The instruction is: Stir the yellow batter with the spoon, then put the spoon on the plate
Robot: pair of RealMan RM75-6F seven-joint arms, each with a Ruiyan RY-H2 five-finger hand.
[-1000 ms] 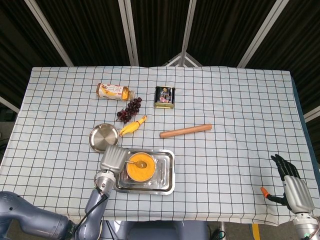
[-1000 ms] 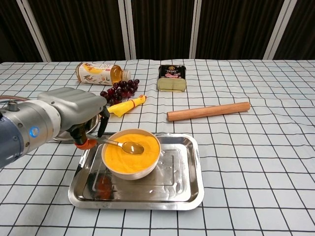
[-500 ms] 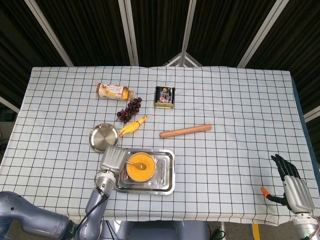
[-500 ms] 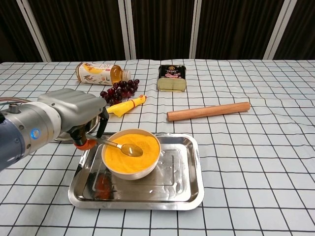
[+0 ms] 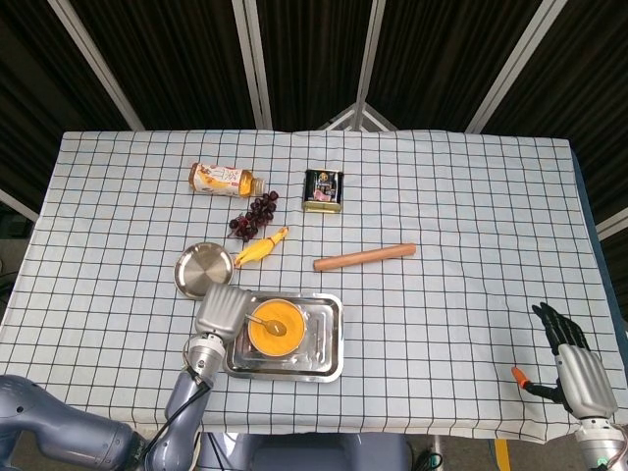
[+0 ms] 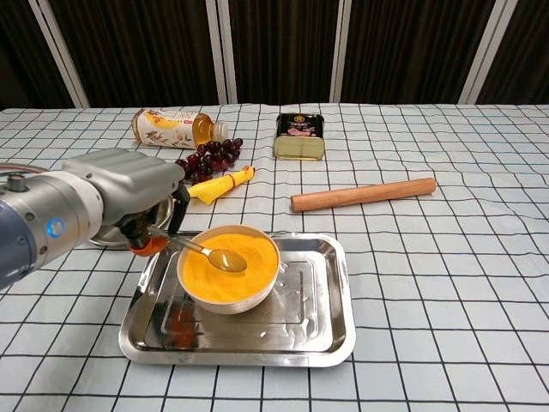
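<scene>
Spoon [image 6: 212, 253] dips in yellow batter [image 6: 230, 262], apparently clamped in left hand [image 6: 129, 184] fingers [image 6: 147, 245]

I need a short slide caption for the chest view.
Left robot hand stirring yellow batter with a spoon.

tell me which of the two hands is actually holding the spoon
The left robot hand, beside the bowl, holds the spoon; the right robot hand sits empty at the table's far right edge.
</scene>
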